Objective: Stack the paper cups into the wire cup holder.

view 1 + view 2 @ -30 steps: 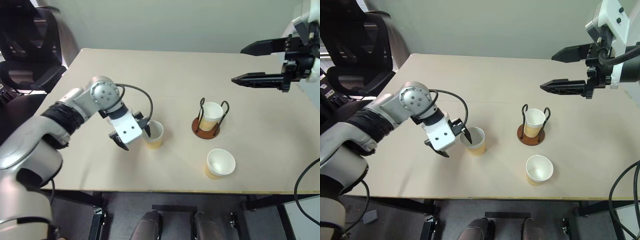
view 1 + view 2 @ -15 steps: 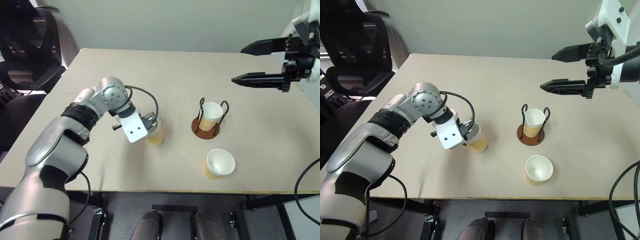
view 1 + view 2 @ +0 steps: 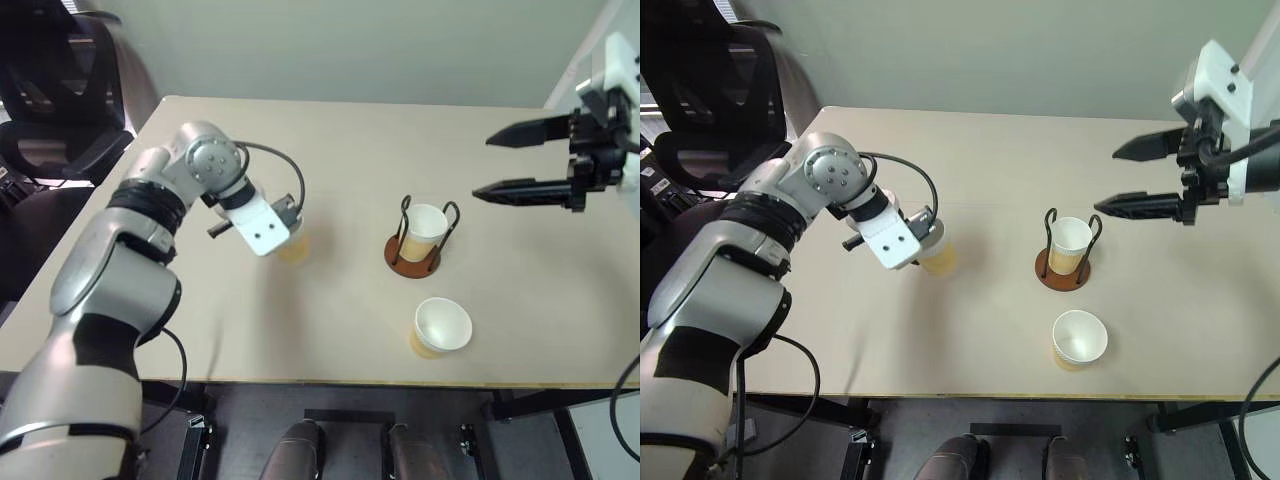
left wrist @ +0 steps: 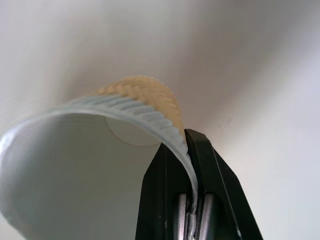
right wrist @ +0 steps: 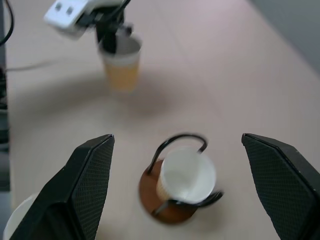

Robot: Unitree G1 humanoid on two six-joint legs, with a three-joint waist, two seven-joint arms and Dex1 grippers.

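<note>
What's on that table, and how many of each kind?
Paper cups: 3, one in the left gripper at, one inside the holder, one standing loose.
Wire cup holder: 1.
Total: 4 things.
</note>
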